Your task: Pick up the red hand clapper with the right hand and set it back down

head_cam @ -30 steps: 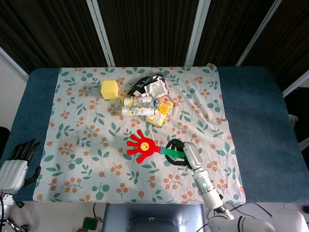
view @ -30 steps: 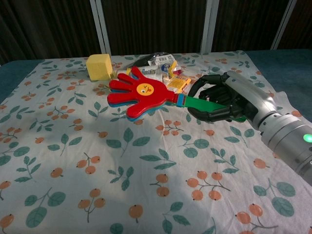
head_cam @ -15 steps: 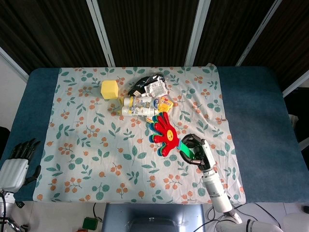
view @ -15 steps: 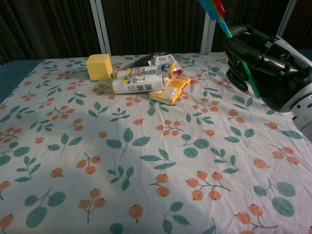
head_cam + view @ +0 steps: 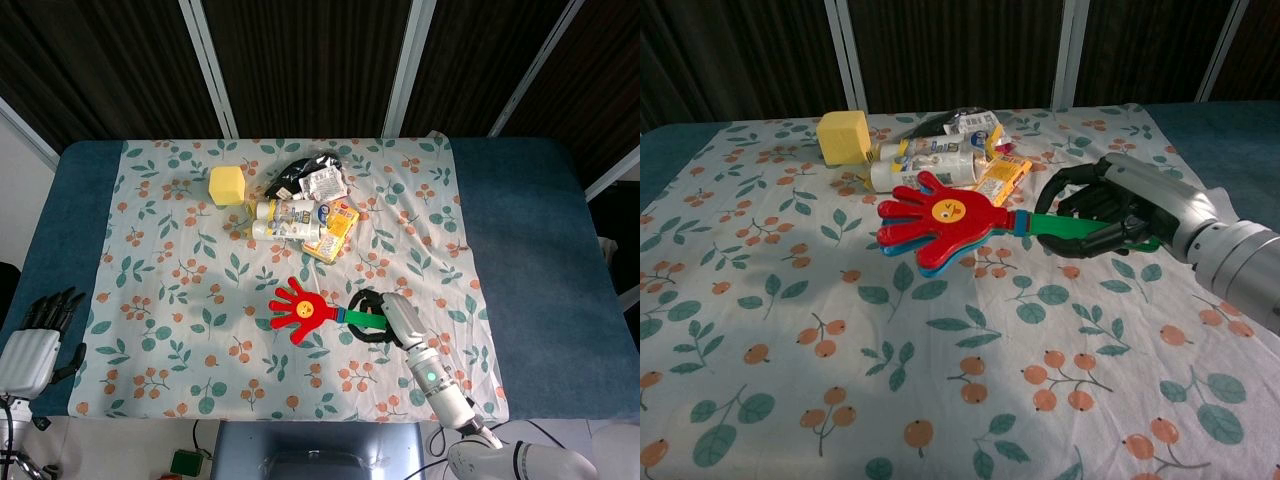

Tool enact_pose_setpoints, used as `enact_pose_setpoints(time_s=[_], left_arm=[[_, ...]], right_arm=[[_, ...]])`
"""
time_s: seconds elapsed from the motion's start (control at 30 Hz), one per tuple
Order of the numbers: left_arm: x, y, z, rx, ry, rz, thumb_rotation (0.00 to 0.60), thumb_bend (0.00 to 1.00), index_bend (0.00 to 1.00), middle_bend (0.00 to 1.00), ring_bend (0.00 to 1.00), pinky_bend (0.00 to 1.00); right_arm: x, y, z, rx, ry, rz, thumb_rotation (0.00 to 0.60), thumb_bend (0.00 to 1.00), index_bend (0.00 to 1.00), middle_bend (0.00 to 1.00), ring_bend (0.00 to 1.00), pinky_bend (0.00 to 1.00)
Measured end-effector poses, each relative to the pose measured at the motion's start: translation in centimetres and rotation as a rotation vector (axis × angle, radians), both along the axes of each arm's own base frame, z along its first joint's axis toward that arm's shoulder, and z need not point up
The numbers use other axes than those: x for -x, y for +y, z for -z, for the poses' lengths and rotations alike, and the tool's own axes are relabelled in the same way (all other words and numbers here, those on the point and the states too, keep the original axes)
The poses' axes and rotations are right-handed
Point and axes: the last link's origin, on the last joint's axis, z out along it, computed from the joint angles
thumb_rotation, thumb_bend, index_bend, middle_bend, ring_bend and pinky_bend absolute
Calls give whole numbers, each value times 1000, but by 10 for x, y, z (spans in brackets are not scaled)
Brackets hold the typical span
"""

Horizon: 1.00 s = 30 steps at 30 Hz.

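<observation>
Fingers point(image 5: 1085, 205) of the right hand point(image 5: 1110, 205) wrap the red hand clapper's point(image 5: 940, 218) green handle, palm end jutting leftward.

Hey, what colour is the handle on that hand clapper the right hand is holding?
Green, clearest in the chest view, on the red hand clapper gripped by the right hand.

- A cluster of obstacles sits near the far edge of the tablecloth point(image 5: 180, 290), around its middle: yellow cube point(image 5: 227, 185), two white bottles point(image 5: 285, 220), yellow packet point(image 5: 336, 230), black bag point(image 5: 305, 170).
- The red hand clapper point(image 5: 305, 313), gripped at its green handle by the right hand point(image 5: 385, 318), occupies the near middle.
- Wide bare cloth lies toward the left edge and near-left corner.
- The right edge has open cloth.
- The left hand point(image 5: 40, 325) sits off the near-left corner.
</observation>
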Motion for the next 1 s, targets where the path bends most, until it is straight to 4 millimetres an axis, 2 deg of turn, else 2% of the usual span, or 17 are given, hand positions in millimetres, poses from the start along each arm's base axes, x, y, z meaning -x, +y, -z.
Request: enact_pose_setpoints(time_s=[0.17,0.3,0.43,0.6,0.73,0.83,0.93,1.0], left_arm=[[0,0,1,0,3,-2,600,470,0,0,0,79],[0,1,1,1,5,-5,600,472,0,0,0,79],[0,1,2,-1,4,-3,600,471,0,0,0,79],[1,2,3,0,6,-5,600,469,0,0,0,82],[1,3,4,3,10,-8,600,468,0,0,0,82],[1,4,5,4,11,-10,600,470,0,0,0,82],[1,4,5,4,10,-14,600,469,0,0,0,82],[1,4,4,2,9,-15,600,469,0,0,0,83]], right_arm=[[-12,5,-7,21,106,-65,600,563,921,837,916,962],[-22,9,-19,40,11,-88,600,563,925,841,921,962],[-32,16,-37,47,-260,-66,600,563,925,842,922,961],[-35,26,-69,82,-717,-47,600,563,925,843,923,947],[-31,30,-83,118,-925,-54,600,563,925,844,924,947],[-30,28,-79,112,-932,-56,600,563,925,844,924,948],[-30,25,-67,111,-826,-62,600,563,927,845,925,950],[-30,22,-56,112,-689,-76,600,563,934,848,927,954]])
